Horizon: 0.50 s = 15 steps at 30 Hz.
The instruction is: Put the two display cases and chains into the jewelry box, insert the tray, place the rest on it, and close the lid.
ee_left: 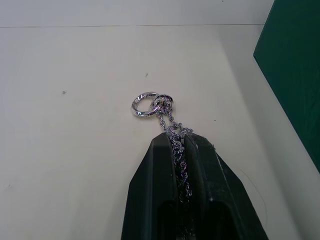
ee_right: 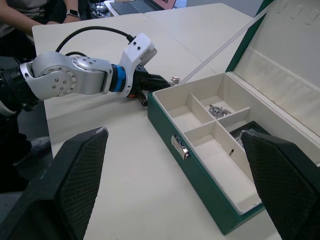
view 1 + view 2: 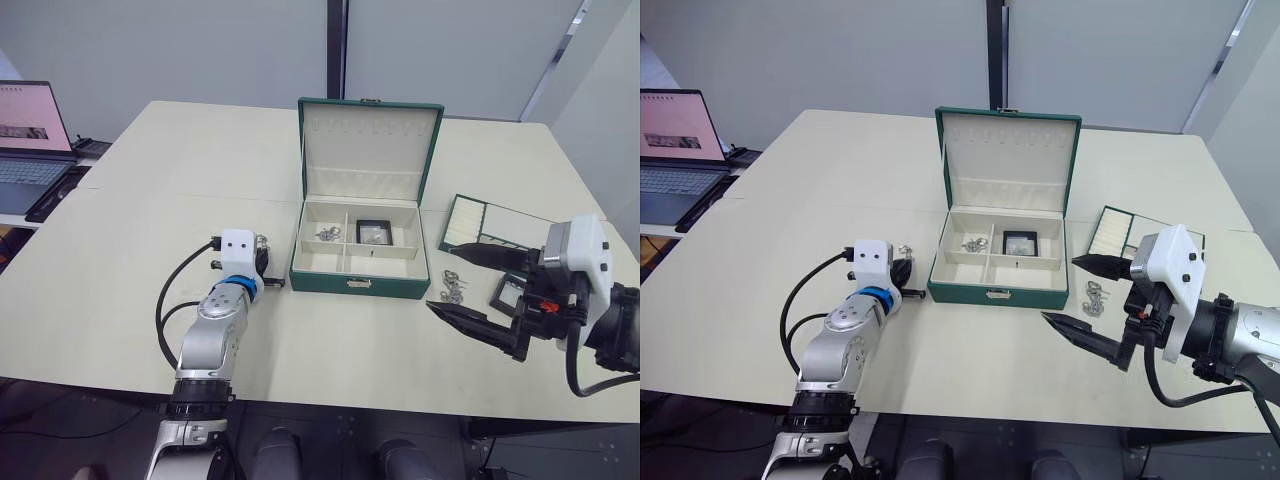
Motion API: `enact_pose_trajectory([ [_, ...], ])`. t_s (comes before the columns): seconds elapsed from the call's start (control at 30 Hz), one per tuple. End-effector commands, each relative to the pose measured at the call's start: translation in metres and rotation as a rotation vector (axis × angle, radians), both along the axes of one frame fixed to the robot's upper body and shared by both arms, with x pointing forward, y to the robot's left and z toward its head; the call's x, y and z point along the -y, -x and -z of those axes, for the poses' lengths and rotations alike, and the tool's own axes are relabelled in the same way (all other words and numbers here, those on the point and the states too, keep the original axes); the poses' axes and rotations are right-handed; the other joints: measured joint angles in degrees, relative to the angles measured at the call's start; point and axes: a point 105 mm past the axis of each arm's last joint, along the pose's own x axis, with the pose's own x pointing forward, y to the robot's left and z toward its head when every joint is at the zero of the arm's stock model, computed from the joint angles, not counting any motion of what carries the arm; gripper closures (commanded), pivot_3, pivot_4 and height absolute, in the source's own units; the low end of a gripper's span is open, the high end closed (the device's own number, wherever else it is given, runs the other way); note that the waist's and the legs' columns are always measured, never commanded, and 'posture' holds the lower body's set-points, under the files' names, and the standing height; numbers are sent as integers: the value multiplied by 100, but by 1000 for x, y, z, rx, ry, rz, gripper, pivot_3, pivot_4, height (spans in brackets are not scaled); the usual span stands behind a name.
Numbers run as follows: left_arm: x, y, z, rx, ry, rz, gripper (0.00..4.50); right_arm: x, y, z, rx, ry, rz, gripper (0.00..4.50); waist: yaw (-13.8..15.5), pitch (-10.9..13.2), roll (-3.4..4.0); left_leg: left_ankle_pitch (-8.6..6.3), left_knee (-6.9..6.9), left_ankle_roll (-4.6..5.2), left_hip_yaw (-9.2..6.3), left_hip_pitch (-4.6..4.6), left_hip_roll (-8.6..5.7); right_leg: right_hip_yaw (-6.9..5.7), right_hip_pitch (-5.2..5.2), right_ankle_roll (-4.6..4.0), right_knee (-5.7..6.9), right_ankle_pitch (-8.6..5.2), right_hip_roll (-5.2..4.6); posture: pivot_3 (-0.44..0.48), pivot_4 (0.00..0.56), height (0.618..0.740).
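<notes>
Left gripper (image 1: pixel 182 150) pinches a chain (image 1: pixel 170 131) beside the jewelry box (image 3: pixel 356 281). Right gripper (image 3: pixel 462 283) hangs wide apart near the tray (image 3: pixel 470 222).

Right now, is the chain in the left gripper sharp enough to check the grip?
In the left wrist view, yes: the chain and its ring are crisp between the shut left gripper. In the left eye view the wrist housing hides most of the chain.

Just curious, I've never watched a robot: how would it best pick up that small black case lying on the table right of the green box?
From above, claw across two opposite frame edges: the display case lies flat, and the right claw hovers open nearby.
</notes>
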Motion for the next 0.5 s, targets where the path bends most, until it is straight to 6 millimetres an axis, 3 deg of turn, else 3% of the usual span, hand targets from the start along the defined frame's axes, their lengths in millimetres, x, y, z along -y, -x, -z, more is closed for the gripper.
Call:
enact_pose_trajectory([
  [0.03,2,-2,-2,-1,-3,15,4490,-3,1,-5,33,-1,-8,0,0,0,0,0,0,0,0,0,0,0,0,0,0,0,0,0,150,740],
  [0.27,-2,-1,-11,27,-49,8,4490,-4,0,-4,32,-8,-7,0,-1,0,0,0,0,0,0,0,0,0,0,0,-1,0,0,0,150,740],
  [0.5,-18,8,-51,129,-104,-2,4490,-2,-1,-3,23,-12,0,0,-3,5,-5,0,-2,0,0,-5,4,0,-7,0,-2,0,2,0,150,740],
])
